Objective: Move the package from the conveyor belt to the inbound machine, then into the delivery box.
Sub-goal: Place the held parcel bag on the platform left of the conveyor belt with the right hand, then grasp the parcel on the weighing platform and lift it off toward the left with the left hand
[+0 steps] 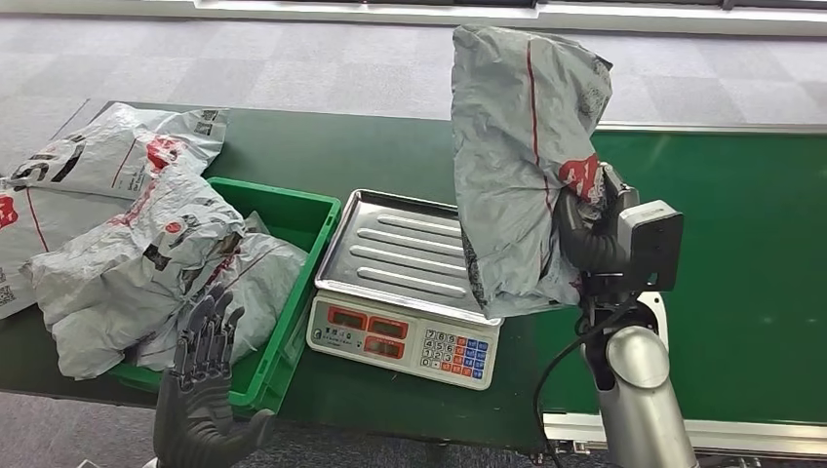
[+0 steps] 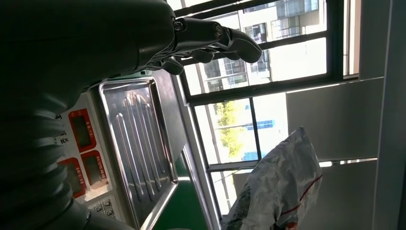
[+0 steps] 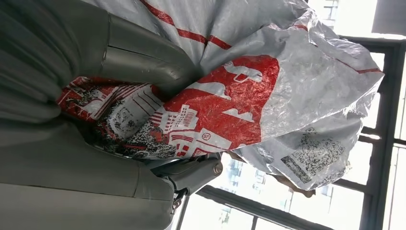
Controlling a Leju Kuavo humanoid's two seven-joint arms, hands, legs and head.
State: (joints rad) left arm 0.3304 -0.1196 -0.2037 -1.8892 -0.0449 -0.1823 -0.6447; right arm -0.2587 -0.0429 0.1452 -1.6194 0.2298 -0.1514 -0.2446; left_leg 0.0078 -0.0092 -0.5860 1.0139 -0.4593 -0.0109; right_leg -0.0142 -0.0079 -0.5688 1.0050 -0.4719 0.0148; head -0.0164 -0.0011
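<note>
My right hand (image 1: 585,229) grips a grey plastic mail package (image 1: 522,146) with red print, holding it upright above the right edge of the scale's steel tray (image 1: 405,249). Up close, the right hand (image 3: 143,62) presses into the package (image 3: 268,86) at its red logo. The scale (image 1: 400,341), the inbound machine, has red displays and a keypad facing me. My left hand (image 1: 200,385) hovers open, fingers spread, at the near edge of the green bin (image 1: 293,219). In the left wrist view the left hand (image 2: 210,40) shows against the window, with the package (image 2: 282,191) beyond.
The green bin holds several grey mail bags (image 1: 146,273), and more bags (image 1: 88,166) lie on the table to its left. The green conveyor belt (image 1: 751,253) runs along the right. The table's near edge is just below the scale.
</note>
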